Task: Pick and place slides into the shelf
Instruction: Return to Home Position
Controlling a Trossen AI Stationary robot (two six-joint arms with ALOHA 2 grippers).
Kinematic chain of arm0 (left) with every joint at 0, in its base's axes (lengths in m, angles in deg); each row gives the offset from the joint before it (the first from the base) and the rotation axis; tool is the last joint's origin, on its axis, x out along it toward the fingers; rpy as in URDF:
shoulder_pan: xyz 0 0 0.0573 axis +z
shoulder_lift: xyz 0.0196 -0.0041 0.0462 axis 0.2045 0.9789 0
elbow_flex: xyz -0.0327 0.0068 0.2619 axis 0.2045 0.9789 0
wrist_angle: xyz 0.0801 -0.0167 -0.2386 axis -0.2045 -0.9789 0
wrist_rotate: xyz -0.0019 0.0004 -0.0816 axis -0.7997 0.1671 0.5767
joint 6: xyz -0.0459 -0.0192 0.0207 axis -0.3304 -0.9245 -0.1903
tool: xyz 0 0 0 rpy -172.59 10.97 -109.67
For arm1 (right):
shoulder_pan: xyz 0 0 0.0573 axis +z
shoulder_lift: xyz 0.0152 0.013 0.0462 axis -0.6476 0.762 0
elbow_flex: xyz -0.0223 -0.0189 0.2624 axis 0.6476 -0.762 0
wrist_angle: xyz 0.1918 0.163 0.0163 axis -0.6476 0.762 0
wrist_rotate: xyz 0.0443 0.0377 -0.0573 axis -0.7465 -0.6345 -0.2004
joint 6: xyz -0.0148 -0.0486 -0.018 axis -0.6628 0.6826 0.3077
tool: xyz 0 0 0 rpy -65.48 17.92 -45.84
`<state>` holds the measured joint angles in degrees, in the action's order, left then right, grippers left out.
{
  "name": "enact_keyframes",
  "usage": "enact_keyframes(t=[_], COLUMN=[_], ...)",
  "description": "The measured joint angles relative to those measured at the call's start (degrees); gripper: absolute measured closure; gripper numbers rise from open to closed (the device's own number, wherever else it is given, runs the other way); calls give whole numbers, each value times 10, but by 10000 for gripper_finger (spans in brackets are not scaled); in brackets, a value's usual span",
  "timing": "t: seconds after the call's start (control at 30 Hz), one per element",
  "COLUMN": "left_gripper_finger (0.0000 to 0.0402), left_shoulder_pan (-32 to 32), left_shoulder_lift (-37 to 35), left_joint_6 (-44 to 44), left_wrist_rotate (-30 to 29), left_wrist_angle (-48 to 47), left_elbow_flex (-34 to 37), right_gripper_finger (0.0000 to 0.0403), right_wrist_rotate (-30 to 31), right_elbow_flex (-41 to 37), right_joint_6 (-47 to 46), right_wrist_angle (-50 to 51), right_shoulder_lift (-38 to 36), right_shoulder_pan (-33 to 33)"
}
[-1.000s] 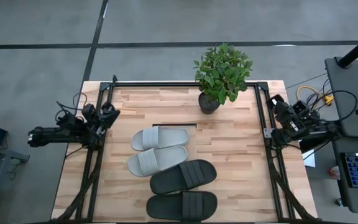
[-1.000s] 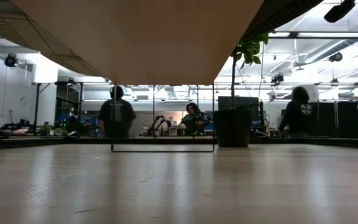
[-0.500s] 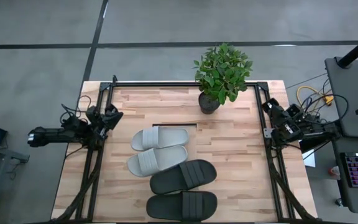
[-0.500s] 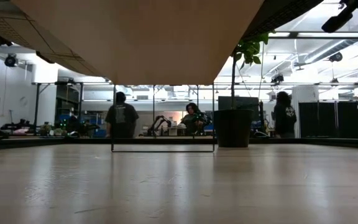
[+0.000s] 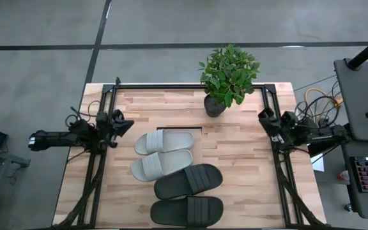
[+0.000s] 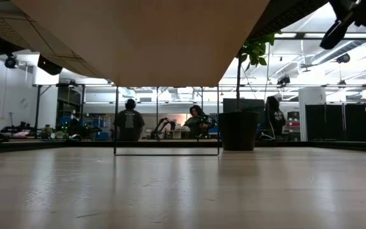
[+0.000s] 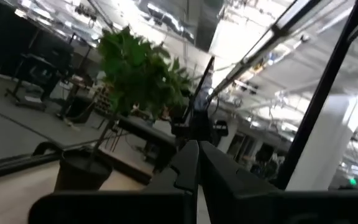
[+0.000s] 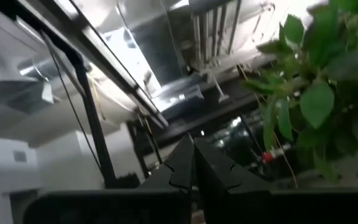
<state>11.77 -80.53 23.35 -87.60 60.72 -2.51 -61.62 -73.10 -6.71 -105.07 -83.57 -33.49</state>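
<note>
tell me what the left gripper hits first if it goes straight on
Probably the plant, though it may just miss: the left gripper points across the table toward it, tilted upward, and depth is unclear.

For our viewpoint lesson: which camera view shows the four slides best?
The high view: the grey pair and the black pair lie wholly visible from above. The low view shows only parts of their undersides, and both wrist views show no slides.

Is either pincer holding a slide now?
No: the left pincer and right pincer sit at the sides of the table, apart from the grey slides and black slides.
</note>
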Motion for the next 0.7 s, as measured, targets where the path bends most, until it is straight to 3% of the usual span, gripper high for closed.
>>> enact_keyframes(t=[0.23,0.5,0.7], left_gripper_finger=[402,402,402], left_shoulder_pan=[0,0,0], left_shoulder_lift=[0,1,6], left_joint_6=[16,33,76], left_wrist_rotate=[13,50,50], left_wrist_angle=[-68,-172,-187], left_elbow_flex=[0,1,0], right_gripper_finger=[394,394,394], right_wrist_rotate=[-9,-43,-40], right_elbow_flex=[0,0,0], right_joint_6=[1,63,54], right_wrist_angle=[66,163,233], right_shoulder_lift=[0,0,0], right_shoulder_pan=[0,0,0])
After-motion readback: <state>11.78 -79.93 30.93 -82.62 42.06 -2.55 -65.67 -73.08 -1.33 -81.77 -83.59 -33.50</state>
